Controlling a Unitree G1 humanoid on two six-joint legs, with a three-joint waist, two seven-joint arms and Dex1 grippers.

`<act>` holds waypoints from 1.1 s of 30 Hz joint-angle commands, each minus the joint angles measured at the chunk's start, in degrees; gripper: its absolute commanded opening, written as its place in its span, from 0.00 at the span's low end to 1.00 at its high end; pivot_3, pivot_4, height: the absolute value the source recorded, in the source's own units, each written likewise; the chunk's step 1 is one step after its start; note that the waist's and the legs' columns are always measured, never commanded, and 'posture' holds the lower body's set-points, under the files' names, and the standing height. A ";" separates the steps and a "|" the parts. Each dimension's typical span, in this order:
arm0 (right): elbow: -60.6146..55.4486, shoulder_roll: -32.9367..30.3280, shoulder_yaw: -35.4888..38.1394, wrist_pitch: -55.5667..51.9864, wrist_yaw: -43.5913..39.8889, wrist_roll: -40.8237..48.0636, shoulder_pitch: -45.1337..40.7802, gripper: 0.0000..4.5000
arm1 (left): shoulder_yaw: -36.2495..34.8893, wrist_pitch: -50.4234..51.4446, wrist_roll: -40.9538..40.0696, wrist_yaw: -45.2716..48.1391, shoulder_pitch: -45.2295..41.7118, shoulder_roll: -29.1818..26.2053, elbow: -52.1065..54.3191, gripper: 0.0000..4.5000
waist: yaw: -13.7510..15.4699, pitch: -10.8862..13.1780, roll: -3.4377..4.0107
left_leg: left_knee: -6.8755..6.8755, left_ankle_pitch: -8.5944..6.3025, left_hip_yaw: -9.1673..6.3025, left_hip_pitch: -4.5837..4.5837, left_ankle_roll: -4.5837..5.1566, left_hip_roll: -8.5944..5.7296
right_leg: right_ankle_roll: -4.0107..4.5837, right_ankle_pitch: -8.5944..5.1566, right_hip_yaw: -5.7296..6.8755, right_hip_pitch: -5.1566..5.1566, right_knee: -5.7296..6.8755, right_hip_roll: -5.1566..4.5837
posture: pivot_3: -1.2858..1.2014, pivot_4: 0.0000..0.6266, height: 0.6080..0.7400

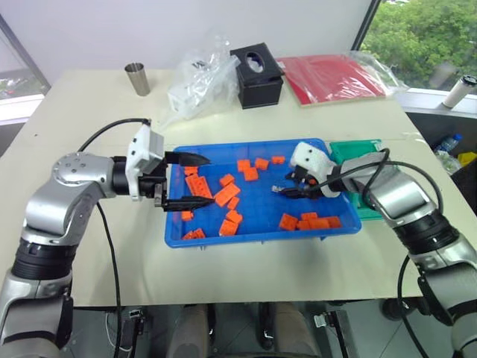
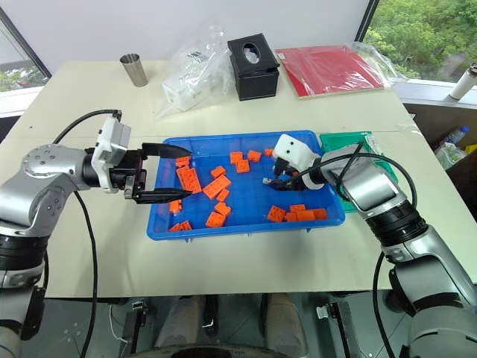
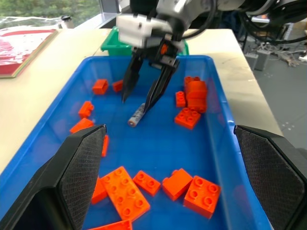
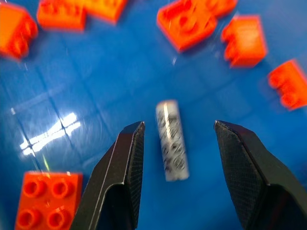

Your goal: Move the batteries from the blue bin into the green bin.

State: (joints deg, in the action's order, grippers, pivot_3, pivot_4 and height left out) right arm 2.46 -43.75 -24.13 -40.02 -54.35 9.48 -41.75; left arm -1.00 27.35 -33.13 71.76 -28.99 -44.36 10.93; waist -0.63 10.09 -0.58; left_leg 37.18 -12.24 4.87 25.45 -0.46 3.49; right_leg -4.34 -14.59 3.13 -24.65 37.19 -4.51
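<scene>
Left eye view: a pale table seen from above, with the scene listed from the robot's left side to its right.
Left gripper [image 1: 195, 180]: it hangs level over the left end of the blue bin, its two black fingers spread wide and holding nothing.
Blue bin [image 1: 257, 236]: a large shallow tray in the middle of the table, scattered with orange blocks [image 1: 226, 195].
Battery [image 4: 171, 140]: one small silvery cylinder with dark markings lies flat on a bare patch of the blue floor, in the right half of the bin, apart from the nearest blocks.
Right gripper [image 4: 180, 143]: it points down at the battery with its fingers partly apart, one on each side of the cylinder, neither visibly touching it.
Green bin [image 1: 350, 151]: a smaller bin just beside the right end of the blue bin, partly hidden by the right arm.
Handling, as a judgement: the battery looks rigid, smooth and light, so it will not crush, but its round, slick casing could roll or squirt out of a loose or off-centre pinch.
Where to hold, as a judgement: across the middle of its length, the fingers meeting its long sides squarely, low enough to grip the widest part of the curve.
</scene>
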 commanded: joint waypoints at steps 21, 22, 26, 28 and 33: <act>-11.70 -13.15 29.52 -20.25 3.18 5.47 4.05 0.05 | -1.67 -3.10 0.25 1.16 -0.37 -1.09 -1.89 1.00 | 1.14 -0.03 -0.03 | 0.01 0.00 0.01 -0.06 -0.01 0.00 | 0.02 -0.01 0.01 0.06 -0.04 -0.04 | 0.52 0.24 0.97; -11.32 -14.45 30.80 -20.47 3.61 5.33 5.77 0.05 | -1.61 -3.30 0.35 1.34 -0.55 -1.13 -2.39 1.00 | 1.18 -0.03 -0.03 | 0.01 0.00 0.01 -0.06 -0.01 0.00 | 0.03 -0.01 0.01 0.07 -0.05 -0.04 | 0.52 0.24 0.97; -10.76 -15.64 33.83 -19.31 6.66 4.36 12.64 0.24 | -1.21 -3.61 0.72 1.89 -1.88 -1.06 -4.33 1.00 | 1.24 -0.03 -0.03 | 0.02 0.00 0.02 -0.07 -0.01 0.00 | 0.03 -0.01 0.00 0.07 -0.05 -0.04 | 0.52 0.24 0.97; -8.95 -14.73 34.17 -16.70 9.27 3.04 14.43 0.40 | -0.99 -3.59 0.92 1.99 -2.62 -0.91 -5.21 1.00 | 1.24 -0.02 -0.02 | 0.03 0.00 0.03 -0.06 -0.01 0.00 | 0.02 -0.01 0.00 0.07 -0.04 -0.04 | 0.52 0.24 0.97; -4.08 -16.20 37.80 -3.16 4.94 4.28 18.87 0.60 | -1.59 -3.92 1.91 1.68 -3.68 -1.41 -7.50 1.00 | 1.20 -0.02 0.00 | 0.03 0.00 0.05 -0.07 -0.01 0.00 | 0.01 -0.01 -0.01 0.06 -0.04 -0.01 | 0.52 0.24 0.97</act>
State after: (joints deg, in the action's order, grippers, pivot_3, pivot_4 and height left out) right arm -1.77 -58.23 9.95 -49.54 -46.61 12.67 -23.64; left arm -1.06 24.34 -31.67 73.47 -31.74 -44.90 3.87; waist 0.57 10.07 -0.58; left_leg 37.20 -12.24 4.92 25.38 -0.46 3.49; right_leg -4.34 -14.59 3.12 -24.59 37.15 -4.51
